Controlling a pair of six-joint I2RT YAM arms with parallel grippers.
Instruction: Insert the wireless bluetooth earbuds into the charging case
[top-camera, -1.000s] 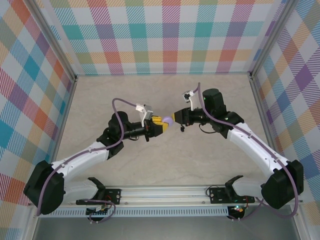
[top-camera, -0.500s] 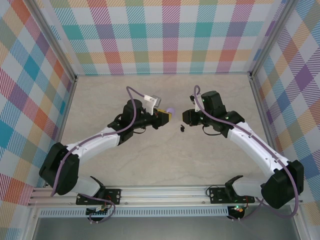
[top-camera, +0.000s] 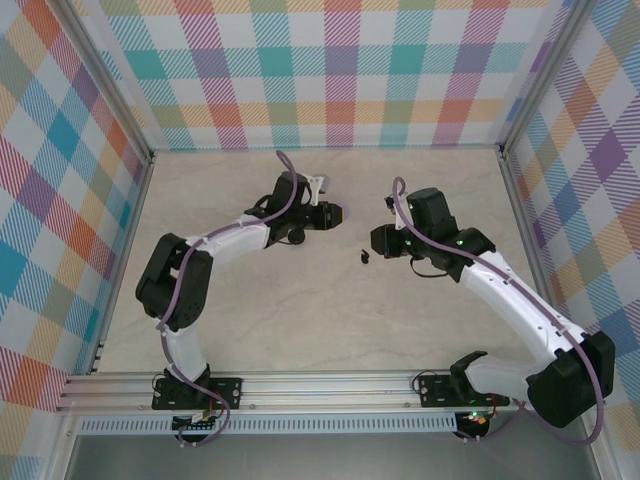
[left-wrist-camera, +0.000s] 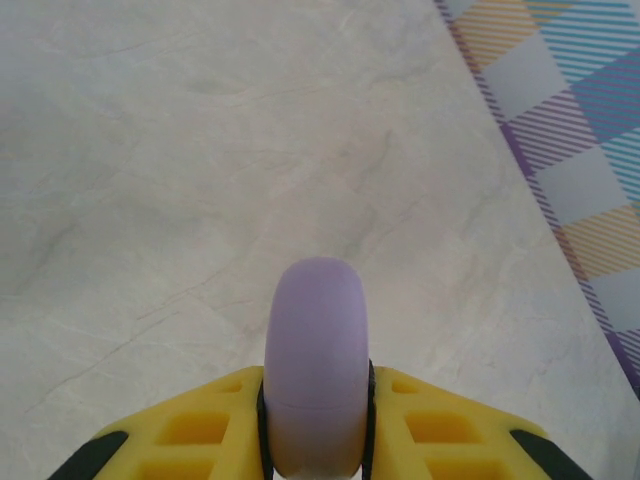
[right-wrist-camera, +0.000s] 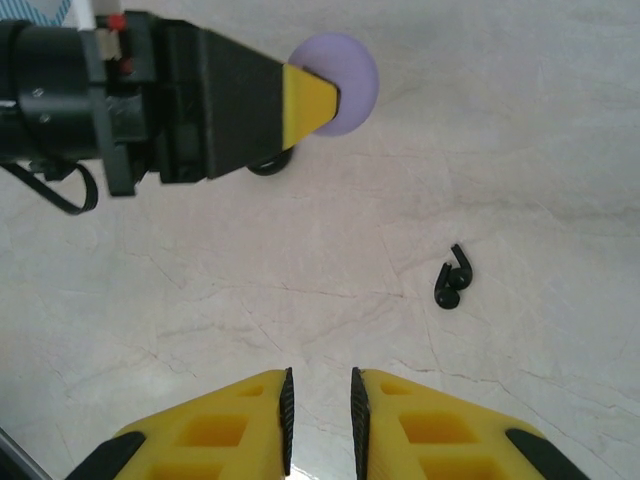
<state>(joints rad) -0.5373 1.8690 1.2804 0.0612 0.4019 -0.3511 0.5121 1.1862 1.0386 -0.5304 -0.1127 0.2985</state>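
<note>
Overhead, two black earbuds lie mid-table (top-camera: 300, 320) between the arms. Right wrist view resolves them as two stemmed buds (right-wrist-camera: 452, 277) ahead of the right gripper (right-wrist-camera: 320, 400), fingers nearly together, empty. Left gripper (left-wrist-camera: 316, 400) clamps one lavender puck (left-wrist-camera: 316, 350).

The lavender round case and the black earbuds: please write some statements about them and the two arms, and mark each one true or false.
1. The left gripper holds the lavender round case between its yellow fingers. True.
2. The black earbuds lie inside the case. False: they lie on the table, apart from the case.
3. The right gripper grips the earbuds. False: its fingers are nearly shut with nothing between them.
4. The case is held on edge. True.
</note>
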